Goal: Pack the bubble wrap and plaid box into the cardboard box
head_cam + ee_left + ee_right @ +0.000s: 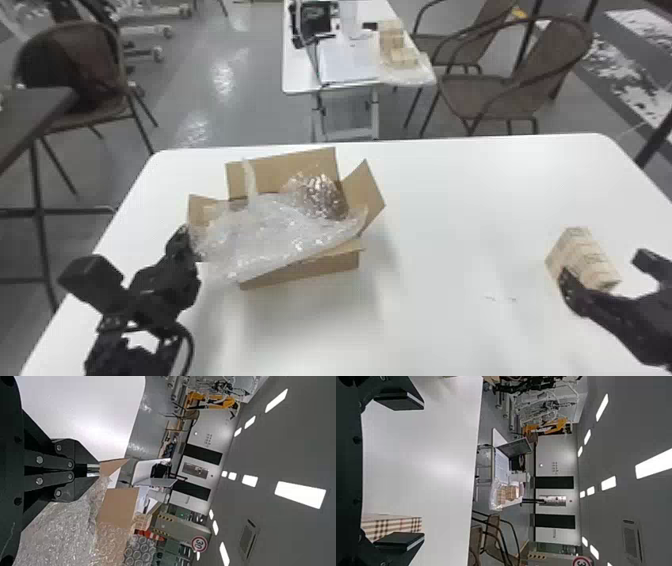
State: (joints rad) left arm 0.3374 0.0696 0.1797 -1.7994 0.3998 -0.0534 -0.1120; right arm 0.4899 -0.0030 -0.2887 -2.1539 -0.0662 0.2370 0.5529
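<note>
A white tabletop (475, 190) fills the foreground. Beyond it, a smaller white table (299, 75) holds little boxes (397, 45). Two brown armchairs (555, 60) stand to the right; another chair (107, 106) sits left, beside a dark table (35, 107). Strip lights (653, 463) glow on the grey ceiling (609, 534).

We see the cardboard box (300, 275) in plain brown card, smooth and matt. The bubble wrap (270, 232) is clear plastic, glossy and bumpy, catching small bright glints. To us the plaid box (582, 252) looks like printed paper or card with a dull finish. We find the table (465, 200) smooth and white with a soft sheen, the grey floor (210, 65) glossier, and the bolt heads (39, 460) shiny metal against matt black.
</note>
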